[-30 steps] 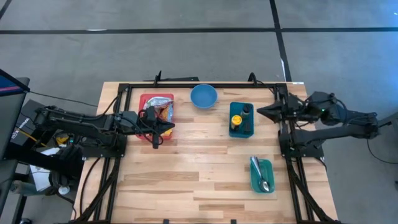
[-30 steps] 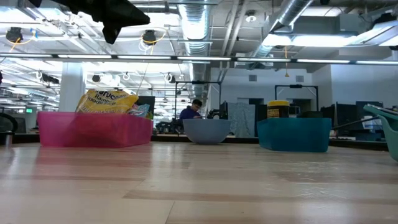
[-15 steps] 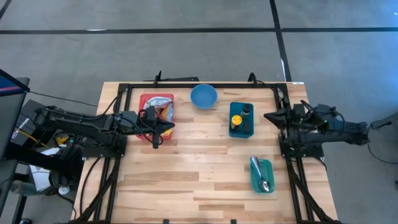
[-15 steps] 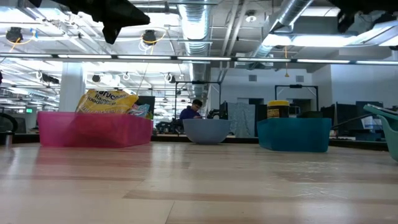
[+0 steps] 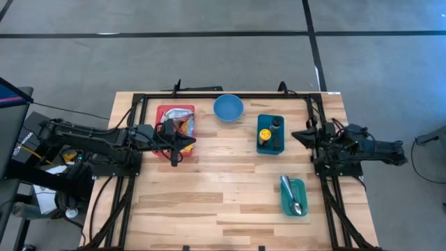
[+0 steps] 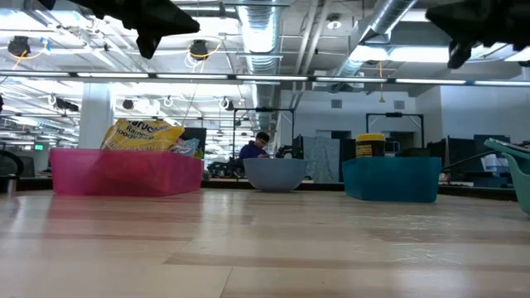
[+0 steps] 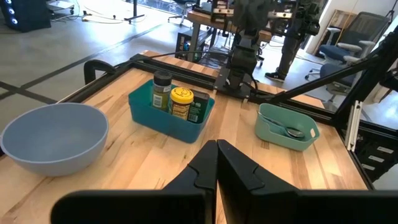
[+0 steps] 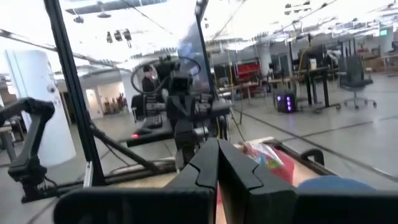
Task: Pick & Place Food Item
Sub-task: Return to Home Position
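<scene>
The silver spoon (image 5: pixel 290 194) was found lying in the green bin (image 5: pixel 304 188), which was set toward the bench's near right corner. Its long axis was laid from far edge to near edge, slightly slanted, with the bowl end pointed at the near edge and the handle at the far one. The right gripper (image 5: pixel 294 134) was held near the right edge, just beside the blue bin (image 5: pixel 270 134), its fingers pressed together on nothing. The left gripper (image 7: pixel 216 144), likewise closed and empty, was parked by the red bin (image 5: pixel 175 122). A careless fold of the right arm was judged able to clip and topple the blue bin's bottles.
</scene>
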Controlling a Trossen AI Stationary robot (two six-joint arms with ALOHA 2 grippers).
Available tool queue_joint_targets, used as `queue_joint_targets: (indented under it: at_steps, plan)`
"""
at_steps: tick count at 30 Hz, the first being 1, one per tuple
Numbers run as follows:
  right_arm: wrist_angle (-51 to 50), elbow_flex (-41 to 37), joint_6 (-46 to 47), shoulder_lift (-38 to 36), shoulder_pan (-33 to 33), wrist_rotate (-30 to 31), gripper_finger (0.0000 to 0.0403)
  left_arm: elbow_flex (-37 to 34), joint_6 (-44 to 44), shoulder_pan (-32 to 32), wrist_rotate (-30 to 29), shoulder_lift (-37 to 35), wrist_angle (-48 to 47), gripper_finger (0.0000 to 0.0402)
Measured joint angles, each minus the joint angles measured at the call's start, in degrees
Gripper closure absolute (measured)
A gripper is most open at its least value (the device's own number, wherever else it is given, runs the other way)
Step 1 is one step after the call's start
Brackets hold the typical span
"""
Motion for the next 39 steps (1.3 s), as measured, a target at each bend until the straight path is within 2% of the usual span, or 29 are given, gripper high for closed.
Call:
queue_joint_targets:
  at_steps: [12,21,29,33,35,39]
  plan:
    - [9.5,-8.1,1.1,-0.1,0.0,0.0,0.0402,0.0,0.0,0.0,0.0,0.0,0.0,0.0400]
    - [11.9,-12.3,1.2,-0.1,0.0,0.0,0.0402,0.0,0.0,0.0,0.1,0.0,0.0,0.0400]
    - [10.5,-12.5,-0.2,0.0,0.0,0.0,0.0402,0.0,0.0,0.0,0.3,0.0,0.0,0.0400]
    - [5.3,-12.5,-3.0,0.0,0.0,0.0,0.0402,0.0,0.1,0.0,0.2,-0.1,0.0,0.0400]
    - [2.0,-12.5,-2.8,0.0,0.0,0.0,0.0402,0.0,0.4,0.0,0.2,-1.0,-0.2,0.0400]
    - [1.8,-12.5,-2.6,0.9,0.0,-0.2,0.0402,0.1,1.6,0.0,0.2,-3.9,0.0,0.0400]
